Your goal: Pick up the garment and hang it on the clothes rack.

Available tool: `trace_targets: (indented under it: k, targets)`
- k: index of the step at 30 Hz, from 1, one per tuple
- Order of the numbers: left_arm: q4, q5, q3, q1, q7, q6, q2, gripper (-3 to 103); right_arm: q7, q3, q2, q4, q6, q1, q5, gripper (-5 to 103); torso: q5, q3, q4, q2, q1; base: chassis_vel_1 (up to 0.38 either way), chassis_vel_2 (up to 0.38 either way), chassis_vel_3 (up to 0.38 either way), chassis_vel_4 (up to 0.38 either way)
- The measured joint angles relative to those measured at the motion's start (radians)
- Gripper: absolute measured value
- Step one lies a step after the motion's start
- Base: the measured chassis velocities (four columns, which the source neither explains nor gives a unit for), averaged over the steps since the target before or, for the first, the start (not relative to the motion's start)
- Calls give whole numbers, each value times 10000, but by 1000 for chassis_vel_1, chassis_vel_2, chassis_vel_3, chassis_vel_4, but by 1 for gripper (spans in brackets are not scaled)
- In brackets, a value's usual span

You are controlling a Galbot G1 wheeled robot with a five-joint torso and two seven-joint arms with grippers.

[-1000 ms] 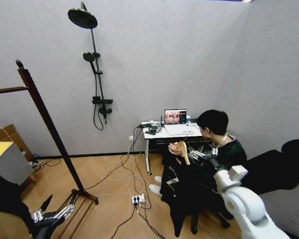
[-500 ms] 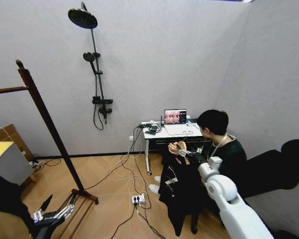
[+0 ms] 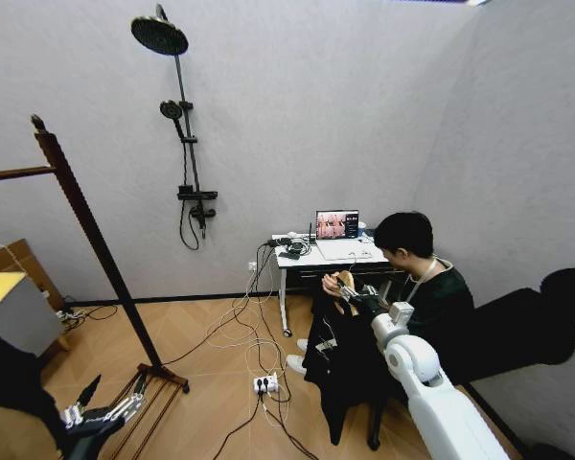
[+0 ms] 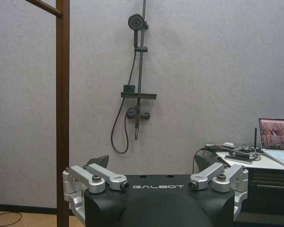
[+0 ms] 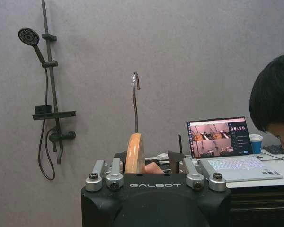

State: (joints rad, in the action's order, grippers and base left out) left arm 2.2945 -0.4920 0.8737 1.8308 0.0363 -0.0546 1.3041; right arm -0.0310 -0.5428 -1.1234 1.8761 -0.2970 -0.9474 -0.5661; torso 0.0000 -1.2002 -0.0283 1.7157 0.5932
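Garment at pick-up; hanging on rack not yet done
Clothes rack (image 3: 81, 225), left of frame, rail bare; garment (image 3: 337, 369), lower centre-right, on wooden hanger (image 5: 134, 152) also touched by a person's hand; right gripper (image 3: 355, 295) extended forward at hanger, grip state: cannot tell; left gripper (image 3: 98, 415) lower left, parked low, open

Grey walls (image 3: 364, 105), wall-mounted shower fitting (image 3: 177, 115), wooden floor (image 3: 211, 383), small desk (image 3: 311, 257).
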Motion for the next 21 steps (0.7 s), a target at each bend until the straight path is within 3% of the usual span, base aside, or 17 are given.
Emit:
trace_targets:
  k: [3, 6, 8, 11, 19, 21]
  targets:
    - [0, 0, 0, 0, 0, 0, 1, 100, -23, -73, -19, 131, -25, -135, 14, 33, 0, 0, 0, 0, 0, 0, 0, 0, 0]
    - [0, -1, 0, 0, 0, 0, 1, 100, -32, -106, -18, 194, -33, -196, 15, 28, 0, 0, 0, 0, 0, 0, 0, 0, 0]
    - [0, 0, 0, 0, 0, 0, 1, 100, -38, -155, 55, 290, -44, -257, 9, 17, 0, 0, 0, 0, 0, 0, 0, 0, 0]
    - [0, -1, 0, 0, 0, 0, 1, 100, -35, -226, 187, 378, -45, -318, 1, 10, -1, 0, 0, 0, 1, 0, 0, 0, 0]
    - [0, -1, 0, 1, 0, 0, 0, 100, -34, -450, 439, 787, -34, -627, -44, 10, 2, 0, -1, 0, 1, 0, 0, 0, 0]
    - [0, -1, 0, 0, 0, 0, 0, 100, 300, -519, 526, 1077, 352, -857, 98, 10, 1, -1, -1, 0, 0, 0, 0, 0, 0]
